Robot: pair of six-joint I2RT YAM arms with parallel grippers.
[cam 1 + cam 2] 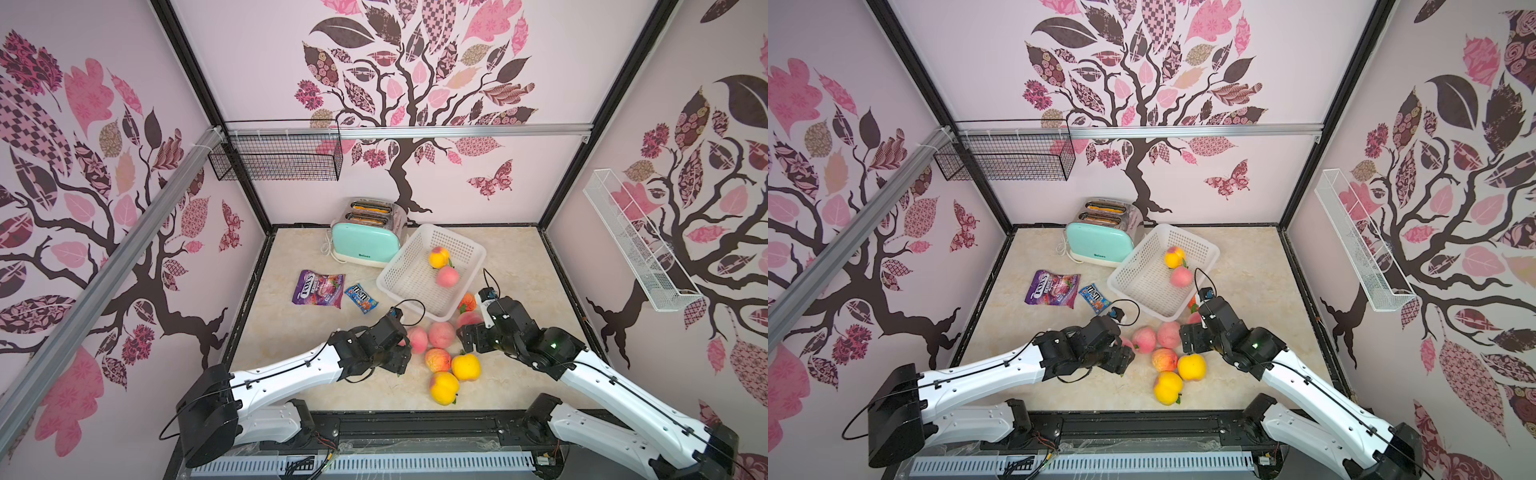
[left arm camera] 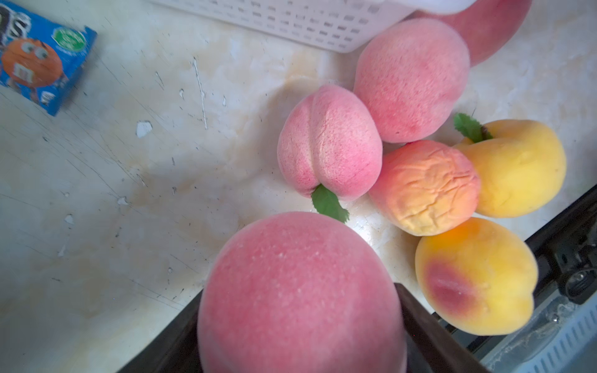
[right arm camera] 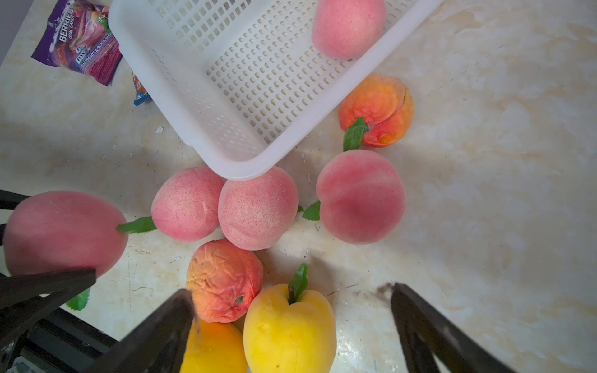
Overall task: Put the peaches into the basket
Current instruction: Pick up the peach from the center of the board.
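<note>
Grasping step: left gripper jaws clamp a pink peach, already well off the counter. Right gripper jaws wide above a yellow peach. Basket holds two. Next: clear the rim, release inside

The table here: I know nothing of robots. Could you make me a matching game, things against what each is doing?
1 white perforated plastic basket
2 left tool
3 right tool
4 purple plastic candy bag

A open, holding nothing
B lies flat beside the blue candy packet
C contains a yellow round peach and a pale pink peach
D clamps a deep pink round peach

Pairs: 1-C, 2-D, 3-A, 4-B
</note>
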